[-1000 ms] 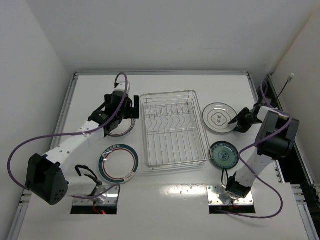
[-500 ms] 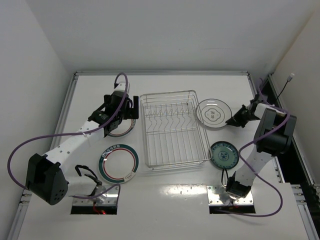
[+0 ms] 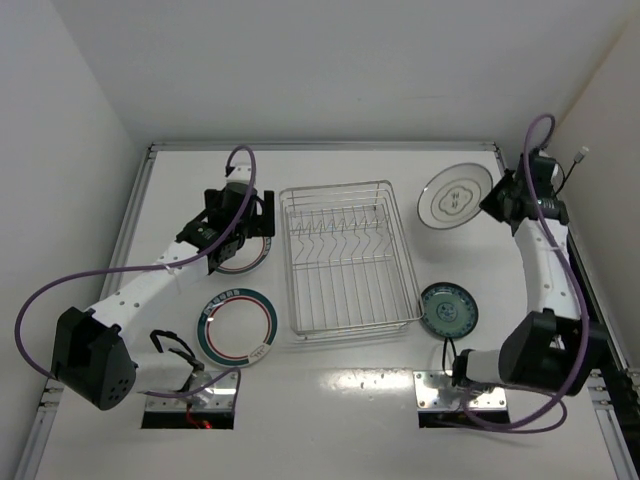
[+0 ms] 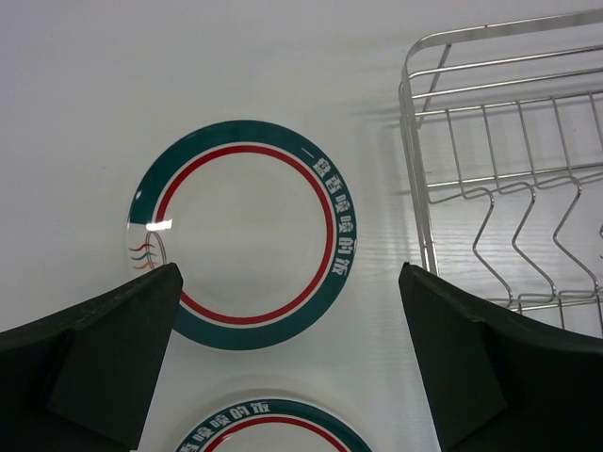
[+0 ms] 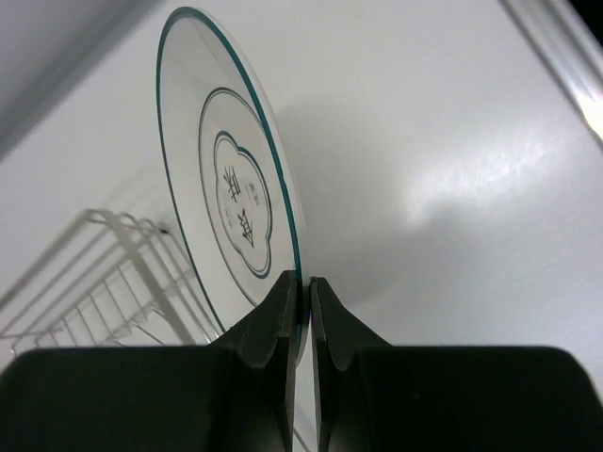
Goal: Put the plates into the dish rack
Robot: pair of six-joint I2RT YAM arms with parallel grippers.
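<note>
The thin-rim plate (image 3: 455,195) is tipped up off the counter (image 3: 180,180) at about 2 o'clock from the rack (image 3: 335,187), well apart from it, near the far right corner. The right claw (image 3: 497,200) is clamped on its edge at 3 o'clock. Only the right wrist view makes that grip plain: the two fingers (image 5: 273,325) stand almost together with the plate (image 5: 226,188) rim pinched between them at the right claw (image 5: 303,282). The plate stands nearly on edge there, its dark ring and centre mark facing left. A corner of the rack (image 5: 104,273) shows behind it at 8 o'clock.

The rack holds no plate; the overhead view shows its whole row of tines bare.

At 9 o'clock from the rack the left claw (image 3: 255,222) hangs over a ringed plate (image 3: 245,258) that its arm half hides from above. The left wrist view shows that ringed plate (image 4: 245,235) whole and flat on the counter. The left claw (image 4: 290,273) is spread wide above the plate's near side, holding nothing, with the rack (image 4: 499,160) just beside at 3 o'clock. A second ringed plate (image 4: 273,428) peeps in at 6 o'clock. Overhead, it (image 3: 237,328) lies at 8 o'clock from the rack.

The teal plate (image 3: 448,308) lies flat at 4 o'clock, just beside the rack's corner, seen only from overhead
</note>
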